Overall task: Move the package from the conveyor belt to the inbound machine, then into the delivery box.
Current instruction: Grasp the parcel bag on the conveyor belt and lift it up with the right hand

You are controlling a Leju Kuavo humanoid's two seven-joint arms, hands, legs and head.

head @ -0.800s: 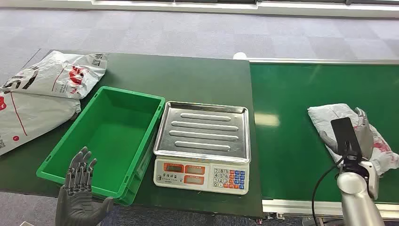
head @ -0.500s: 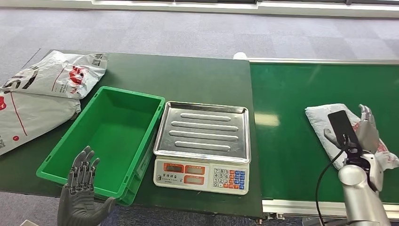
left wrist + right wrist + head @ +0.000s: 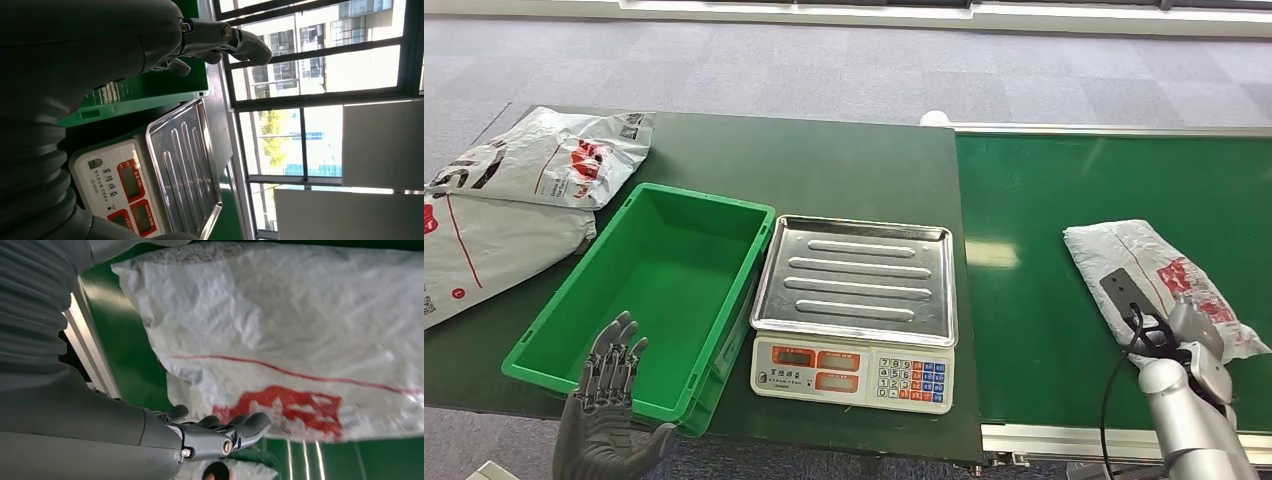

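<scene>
A white plastic package (image 3: 1159,265) with red print lies on the green conveyor belt (image 3: 1044,200) at the right. My right hand (image 3: 1189,325) sits at the package's near edge, low over the belt. In the right wrist view its fingers (image 3: 225,432) reach out just beside the package (image 3: 300,330) and grip nothing. The steel-topped scale (image 3: 854,275) stands left of the belt, with the empty green box (image 3: 709,197) beside it. My left hand (image 3: 609,385) hovers at the box's near edge, fingers spread, holding nothing; its fingers (image 3: 225,40) show over the box (image 3: 145,92) and scale (image 3: 165,170).
Two more white mail bags (image 3: 524,165) lie on the dark table at the far left. The belt's metal rail (image 3: 1064,438) runs along its near side. Grey carpet lies beyond the table.
My right hand has pulled back and down from on top of the package to its near edge. The package has drifted slightly left on the belt. My left hand shifted a little right.
</scene>
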